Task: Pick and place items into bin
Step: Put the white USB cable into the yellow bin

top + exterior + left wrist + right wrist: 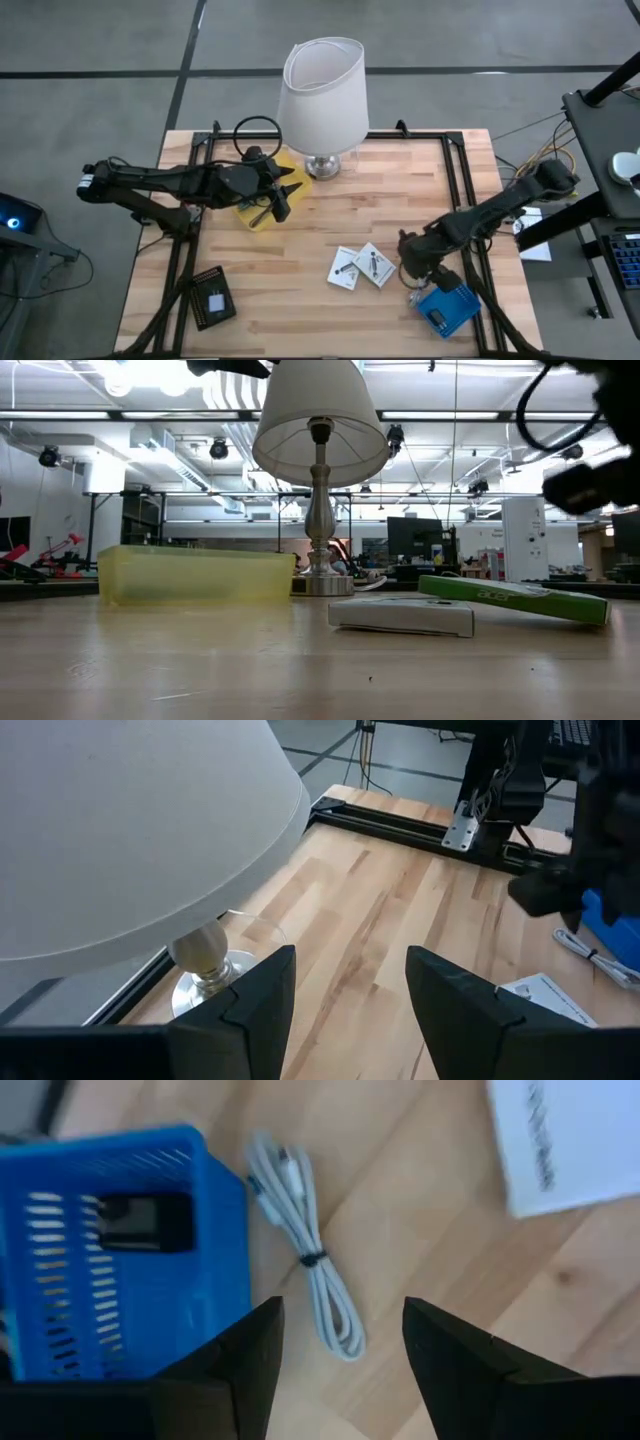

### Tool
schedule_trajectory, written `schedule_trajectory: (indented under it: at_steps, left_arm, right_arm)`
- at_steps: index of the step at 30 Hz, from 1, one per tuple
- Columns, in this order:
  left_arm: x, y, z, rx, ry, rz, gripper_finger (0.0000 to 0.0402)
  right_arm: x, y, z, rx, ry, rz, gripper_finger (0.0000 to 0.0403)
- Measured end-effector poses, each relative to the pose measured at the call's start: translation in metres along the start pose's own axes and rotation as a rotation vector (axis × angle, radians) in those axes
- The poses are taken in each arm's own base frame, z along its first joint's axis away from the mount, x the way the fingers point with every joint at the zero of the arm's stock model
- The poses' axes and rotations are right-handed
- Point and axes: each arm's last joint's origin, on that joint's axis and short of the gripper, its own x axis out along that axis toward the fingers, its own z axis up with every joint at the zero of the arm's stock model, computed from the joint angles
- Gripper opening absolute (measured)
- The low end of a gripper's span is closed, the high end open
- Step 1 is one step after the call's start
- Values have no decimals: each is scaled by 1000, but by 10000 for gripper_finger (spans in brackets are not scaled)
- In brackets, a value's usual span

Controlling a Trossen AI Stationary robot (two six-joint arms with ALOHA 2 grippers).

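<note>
White cable (pixel 310 1260) beside blue bin (pixel 110 1250), right-wrist detail.

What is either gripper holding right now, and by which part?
Nothing. The left gripper is open and empty above the table near the lamp. The right gripper is open and empty over a bundled white cable beside the blue basket.

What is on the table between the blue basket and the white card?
A bundled white cable lies on bare wood between the blue basket and the white card. The right wrist view shows it, just beyond the right tool.
</note>
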Motion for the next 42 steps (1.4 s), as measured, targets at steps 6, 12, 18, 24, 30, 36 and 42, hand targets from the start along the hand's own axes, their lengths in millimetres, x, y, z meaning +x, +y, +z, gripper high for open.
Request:
schedule_trajectory:
  at_steps: [6, 12, 18, 24, 30, 36, 42]
  left_arm:
    - [0, 0, 0, 0, 0, 0, 175]
    - [0, 0, 0, 1, 0, 0, 175]
    - [0, 0, 0, 0, 0, 0, 175]
    - [0, 0, 0, 1, 0, 0, 175]
    - [0, 0, 0, 3, 3, 1, 175]
    - [0, 0, -2, 10, 15, 4, 175]
    - [0, 0, -1, 8, 12, 3, 175]
  right_arm:
    - [33, -12, 4, 61, 160, -2, 191]
    - [53, -16, 5, 80, 252, 75, 185]
    - [56, -14, 5, 58, 260, 95, 155]
    - [57, -14, 6, 46, 259, 77, 81]
    - [55, -14, 6, 82, 259, 24, 17]
    - [41, -8, 9, 151, 195, 70, 14]
    - [11, 1, 15, 107, 9, 96, 12]
